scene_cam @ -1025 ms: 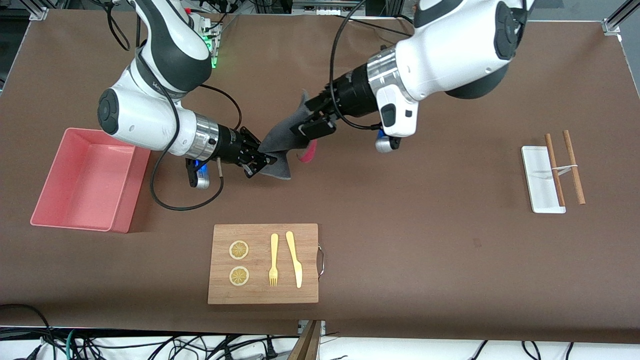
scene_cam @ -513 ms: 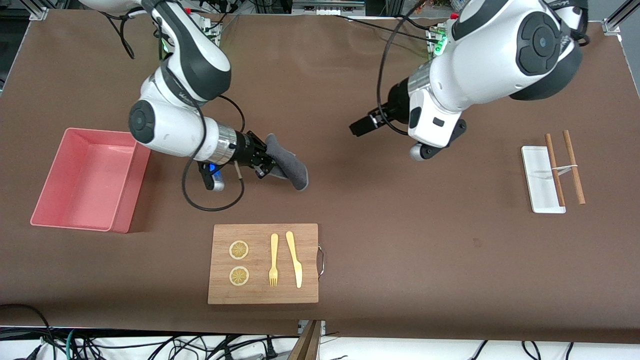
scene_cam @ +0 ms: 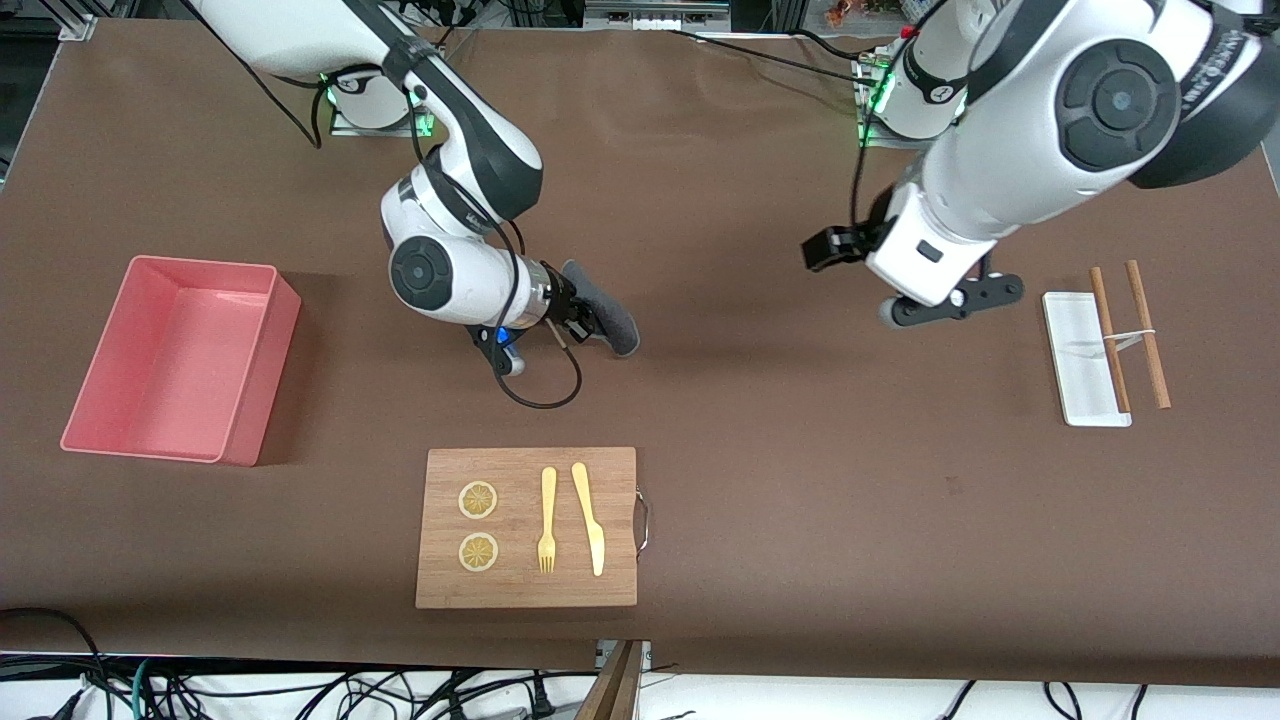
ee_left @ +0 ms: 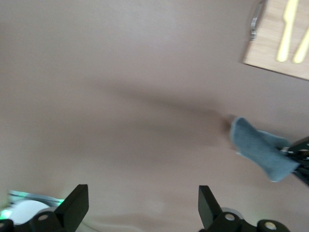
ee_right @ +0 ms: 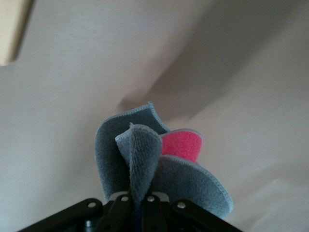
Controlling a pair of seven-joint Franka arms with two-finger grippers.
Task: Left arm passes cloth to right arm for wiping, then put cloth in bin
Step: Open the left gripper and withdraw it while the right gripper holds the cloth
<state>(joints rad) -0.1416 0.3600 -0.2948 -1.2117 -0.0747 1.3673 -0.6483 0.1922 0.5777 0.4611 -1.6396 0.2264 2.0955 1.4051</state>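
The right gripper jaws are clamping shut on the small grey-and-magenta soft cloth above the brown surface, farther from the front camera than the rectangular wooden cutting board. The left gripper is hanging with jaws wide apart, empty, well apart from the cloth.

Both arms wear glossy white shells with dark grey joints, silver wrist rings, looping black cables and black hands.

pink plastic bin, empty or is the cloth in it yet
Empty: the pink plastic bin shows only bare floor; the grey-and-magenta cloth hangs bunched in the right gripper.
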